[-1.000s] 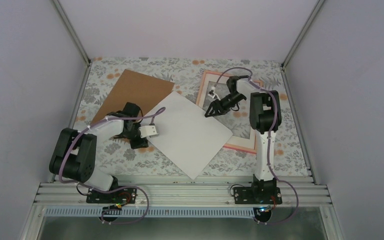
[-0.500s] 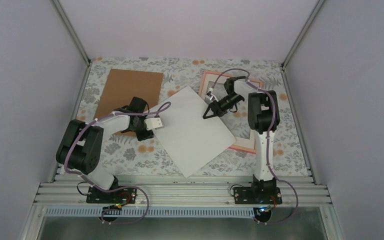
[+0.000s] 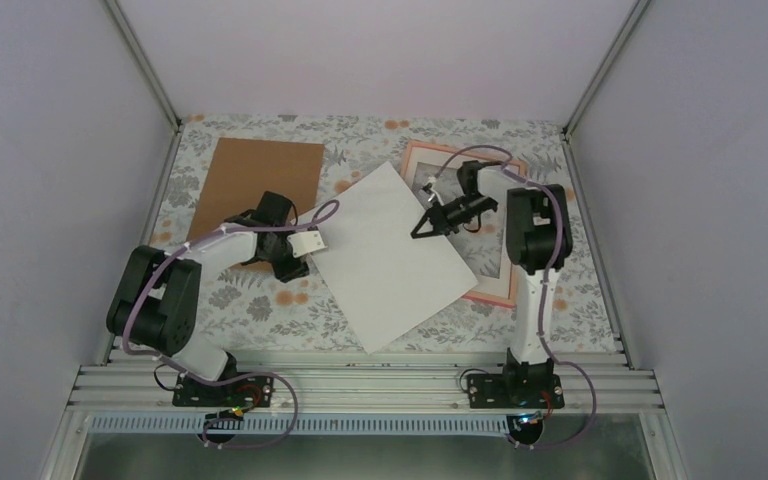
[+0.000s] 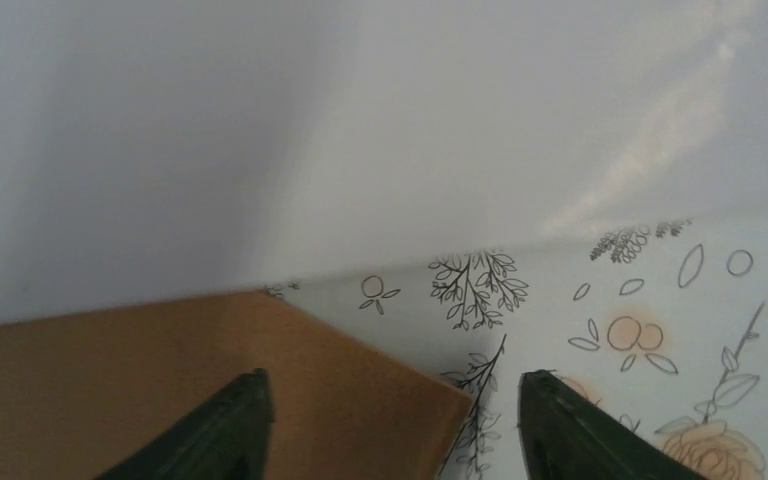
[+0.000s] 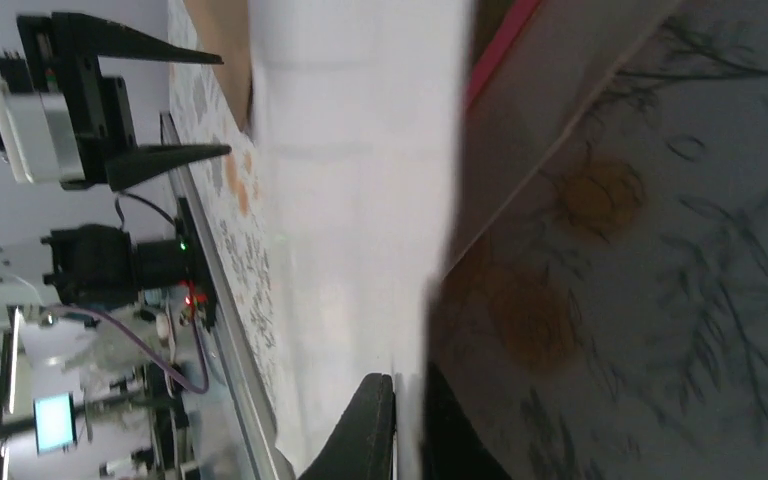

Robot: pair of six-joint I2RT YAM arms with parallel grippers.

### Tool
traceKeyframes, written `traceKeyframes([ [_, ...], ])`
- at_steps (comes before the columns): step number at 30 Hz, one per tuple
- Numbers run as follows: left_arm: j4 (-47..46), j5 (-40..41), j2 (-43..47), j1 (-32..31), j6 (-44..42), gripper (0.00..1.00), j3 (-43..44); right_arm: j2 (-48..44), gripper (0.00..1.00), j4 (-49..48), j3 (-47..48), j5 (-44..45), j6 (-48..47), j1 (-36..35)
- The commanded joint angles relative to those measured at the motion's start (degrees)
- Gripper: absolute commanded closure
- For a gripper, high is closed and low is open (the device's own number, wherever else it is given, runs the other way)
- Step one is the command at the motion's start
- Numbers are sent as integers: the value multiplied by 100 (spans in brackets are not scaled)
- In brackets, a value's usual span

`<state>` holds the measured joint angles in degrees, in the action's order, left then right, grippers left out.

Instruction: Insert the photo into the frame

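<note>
The photo (image 3: 390, 255) lies white back up in the middle of the flowered cloth, tilted, its right part over the frame (image 3: 490, 297). The frame's pink border also shows in the right wrist view (image 5: 500, 50). My right gripper (image 3: 422, 229) is shut on the photo's right edge; in the right wrist view both fingers (image 5: 407, 425) pinch the white sheet (image 5: 360, 200). My left gripper (image 3: 295, 258) stands open at the photo's left edge. In the left wrist view its fingers (image 4: 395, 400) straddle a corner of the brown board (image 4: 160, 380), and the white sheet (image 4: 410, 130) fills the view ahead.
A plain brown board (image 3: 255, 190) lies at the back left, partly under the left arm. Grey walls with metal rails close in the cloth on three sides. The left gripper (image 5: 225, 105) shows across the sheet in the right wrist view.
The right gripper has shut on the photo's edge. The left gripper's jaws have widened. The brown board has turned square to the table and the photo has swung slightly.
</note>
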<state>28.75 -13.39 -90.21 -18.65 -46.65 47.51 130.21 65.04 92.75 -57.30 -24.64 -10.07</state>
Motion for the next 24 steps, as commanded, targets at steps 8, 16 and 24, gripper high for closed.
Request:
traceKeyframes([
  [8,-25,-104,584,97,624,11,496,-1660,96,-2925,-1604,-41,2070,790],
  [16,-114,-94,551,177,921,0,744,-2193,96,-3925,-2305,280,2935,1319],
  [24,-101,-76,458,239,991,0,832,-2836,96,-5173,-3236,520,3853,1754],
])
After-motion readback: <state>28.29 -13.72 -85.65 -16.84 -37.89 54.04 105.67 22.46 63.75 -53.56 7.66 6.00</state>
